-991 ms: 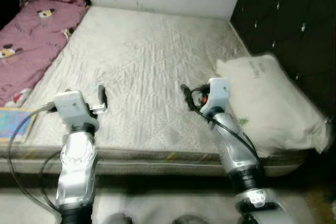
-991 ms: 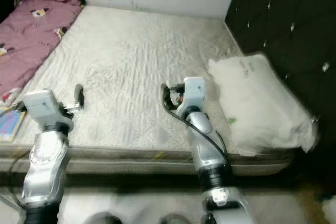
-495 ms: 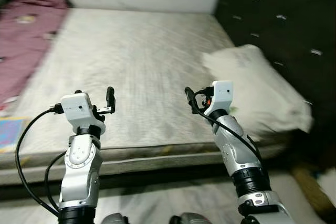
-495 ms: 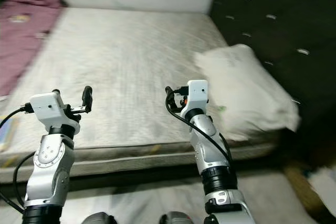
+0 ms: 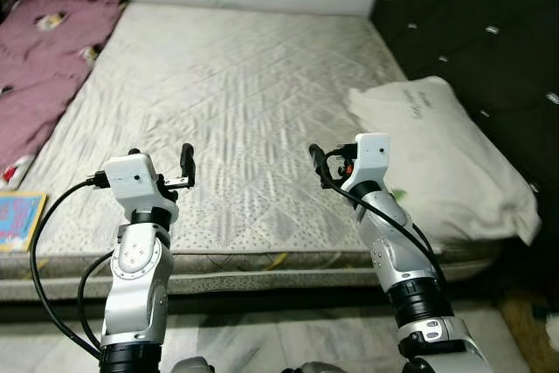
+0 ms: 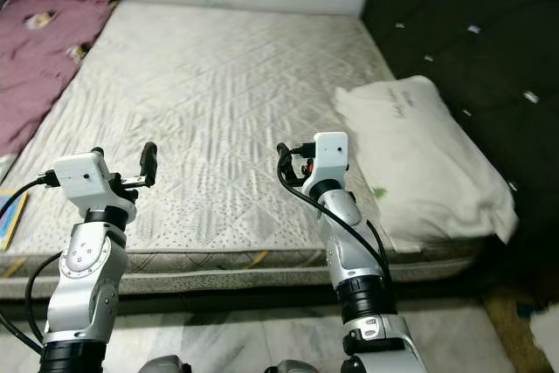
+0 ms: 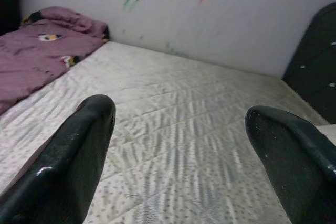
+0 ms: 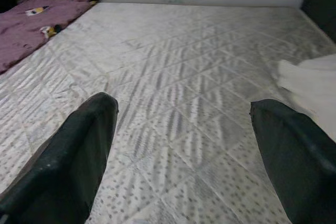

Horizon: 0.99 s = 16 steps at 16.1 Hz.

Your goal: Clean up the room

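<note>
Head views: my left gripper and right gripper are raised over the near edge of the quilted off-white mattress. White rectangular pillow lies at the mattress's right side, by the black tufted headboard; crumpled maroon blanket at left.

L wrist view: black fingers wide apart, nothing between them (mattress beyond).

R wrist view: fingers likewise apart and empty; pillow corner near.
</note>
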### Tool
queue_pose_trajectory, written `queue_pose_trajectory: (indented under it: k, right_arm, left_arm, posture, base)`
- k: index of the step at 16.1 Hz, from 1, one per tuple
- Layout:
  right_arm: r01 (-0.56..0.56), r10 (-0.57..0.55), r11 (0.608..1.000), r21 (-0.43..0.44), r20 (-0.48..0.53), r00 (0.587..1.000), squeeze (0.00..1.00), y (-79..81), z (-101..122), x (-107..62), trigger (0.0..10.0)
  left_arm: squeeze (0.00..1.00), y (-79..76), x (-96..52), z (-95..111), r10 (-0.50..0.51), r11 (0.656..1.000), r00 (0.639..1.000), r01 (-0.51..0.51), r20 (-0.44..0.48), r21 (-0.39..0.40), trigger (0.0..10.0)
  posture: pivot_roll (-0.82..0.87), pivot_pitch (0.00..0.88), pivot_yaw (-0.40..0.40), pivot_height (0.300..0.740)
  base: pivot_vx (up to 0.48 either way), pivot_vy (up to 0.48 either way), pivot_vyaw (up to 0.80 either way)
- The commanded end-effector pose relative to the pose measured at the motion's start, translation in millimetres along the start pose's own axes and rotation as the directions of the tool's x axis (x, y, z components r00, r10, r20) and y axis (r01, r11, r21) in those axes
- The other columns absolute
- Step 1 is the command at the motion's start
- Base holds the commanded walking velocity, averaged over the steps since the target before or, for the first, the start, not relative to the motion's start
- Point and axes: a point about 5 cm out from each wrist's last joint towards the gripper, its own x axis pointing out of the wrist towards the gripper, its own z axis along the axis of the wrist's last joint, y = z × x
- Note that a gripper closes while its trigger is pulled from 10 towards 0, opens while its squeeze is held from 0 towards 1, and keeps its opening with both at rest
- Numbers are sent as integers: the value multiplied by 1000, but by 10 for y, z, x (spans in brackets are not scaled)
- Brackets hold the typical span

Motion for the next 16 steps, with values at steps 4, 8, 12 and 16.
queue_pose_trajectory:
  k: [4, 8, 12, 16]
  right_arm:
    - [11, -11, 1000, -6, 7, 1000, 0, -23, 29, 21, 10000]
    - [13, -13, 1000, -6, 8, 1000, 0, -21, 37, 32, 10000]
    - [18, -18, 1000, -7, 6, 1000, 0, -27, 40, 40, 10000]
    - [23, -23, 1000, -3, 9, 1000, 0, -33, 40, 41, 10000]
  left_arm:
    - [0, -27, 19, 44, -17, 1000, 1000, 17, 15, 1, 10000]
    - [0, -26, 33, 53, -16, 1000, 1000, 16, 16, 0, 10000]
    - [0, -27, 31, 56, -24, 1000, 999, 24, 20, 6, 10000]
    - [0, -29, 31, 51, -26, 1000, 1000, 25, 18, 8, 10000]
  posture:
    - [-19, 0, -89, 740]
    - [-21, 0, -91, 740]
    - [-22, 0, -89, 740]
    - [-23, 0, -88, 740]
  base:
    - [124, 0, 0]
    - [62, 0, 0]
    - [305, 0, -120]
    - [325, 0, -600]
